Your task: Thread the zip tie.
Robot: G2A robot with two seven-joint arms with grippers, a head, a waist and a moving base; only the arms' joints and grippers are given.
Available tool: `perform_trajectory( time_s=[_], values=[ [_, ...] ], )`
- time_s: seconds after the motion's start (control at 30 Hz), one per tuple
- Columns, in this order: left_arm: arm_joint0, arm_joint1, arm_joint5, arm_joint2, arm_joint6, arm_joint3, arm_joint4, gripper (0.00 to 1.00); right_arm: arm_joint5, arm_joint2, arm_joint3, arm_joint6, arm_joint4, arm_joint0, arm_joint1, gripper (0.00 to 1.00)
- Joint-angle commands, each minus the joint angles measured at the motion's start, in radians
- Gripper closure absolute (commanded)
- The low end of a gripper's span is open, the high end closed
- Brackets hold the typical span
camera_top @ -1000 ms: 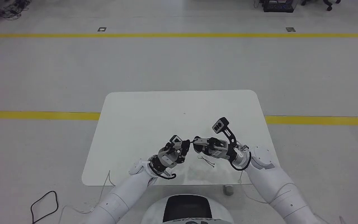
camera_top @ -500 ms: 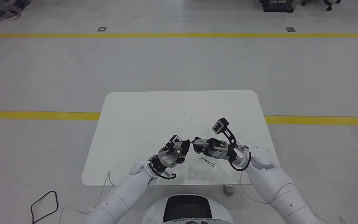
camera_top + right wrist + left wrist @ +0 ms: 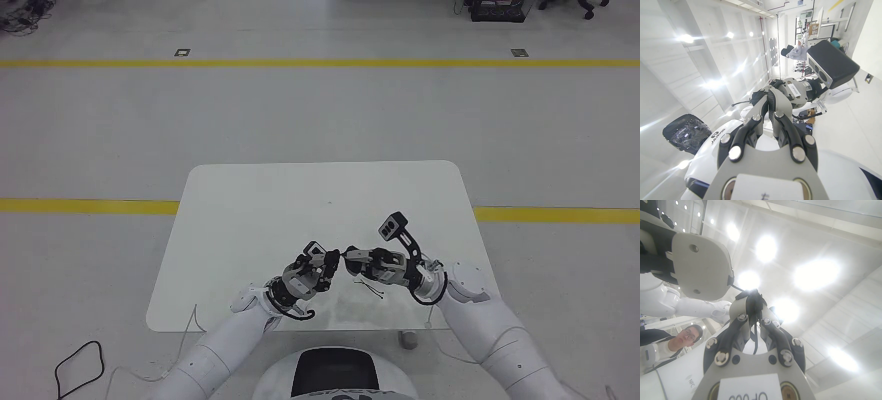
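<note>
Both arms are low over the near edge of the white worktop (image 3: pixel 250 200), wrists angled inward so the two hands meet almost tip to tip. The left hand (image 3: pixel 320 263) sits just beside the right hand (image 3: pixel 352 262), and there, in the small gap between them, is the zip tie (image 3: pixel 343 252), lifted off the worktop.

From the left wrist, the left hand (image 3: pixel 753 303) is narrow, its fingers (image 3: pixel 738 313) pinched around the black zip tie (image 3: pixel 755 332). The strap's long axis runs along the hand itself, from the fingertips back toward the palm, where the loose end hangs in the opening between the finger links. At the tips the tie bunches into a dark knot, and a thin tail juts out sideways from it.

Over to the right wrist: the right hand (image 3: pixel 768 99) is also narrow, its ribbed pads (image 3: pixel 771 103) pressed close together with barely a slit between them. The zip tie (image 3: pixel 741 103) shows at its fingertips as a dark clump, with the thin tail pointing out and away from both hands, roughly crosswise to the fingers. The left hand comes in from the side, close behind the tips. Whether the tail has entered the tie's head cannot be told; the clump at the tips hides it.
</note>
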Motion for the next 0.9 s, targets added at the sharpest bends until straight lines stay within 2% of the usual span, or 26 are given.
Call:
perform_trajectory(
  time_s=[0.0, 0.87],
  values=[
    [0.000, 0.000, 0.000, 0.000, 0.000, 0.000, 0.000, 1.00, -0.001, -0.001, 0.003, 0.001, 0.000, 0.001, -0.001, 1.00],
    [0.000, 0.000, 0.000, 0.000, 0.000, 0.000, 0.000, 1.00, -0.002, -0.014, 0.035, 0.006, 0.001, 0.015, -0.009, 1.00]
  ],
)
